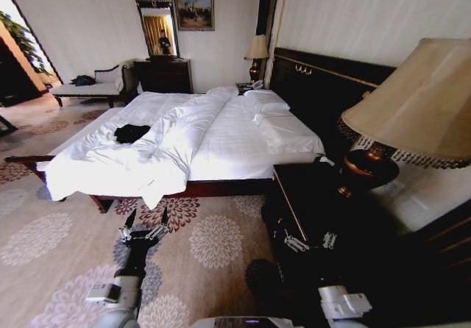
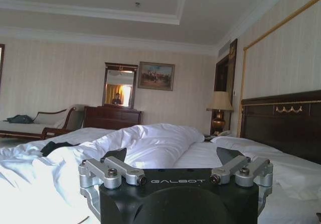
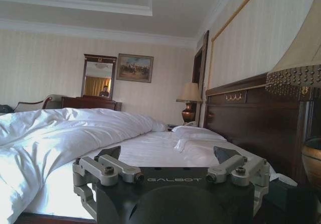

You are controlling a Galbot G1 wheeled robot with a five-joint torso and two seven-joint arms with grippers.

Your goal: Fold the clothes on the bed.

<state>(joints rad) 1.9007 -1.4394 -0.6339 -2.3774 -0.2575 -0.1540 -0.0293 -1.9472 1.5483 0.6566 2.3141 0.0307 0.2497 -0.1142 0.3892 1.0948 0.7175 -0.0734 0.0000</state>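
Lying crumpled on the bed [image 1: 221, 148], the T-shirt [image 1: 132, 132] is untouched; left gripper [image 1: 145, 225] is held back over the floor and right gripper at the nightstand, fingers spread, presumably for approach.

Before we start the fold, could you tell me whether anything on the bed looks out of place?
Yes: the black T-shirt lies crumpled in a heap on the bed, on its far-left side, not spread flat. The white duvet is bunched in a diagonal ridge beside it. Both the left gripper and right gripper hang open, short of the bed.
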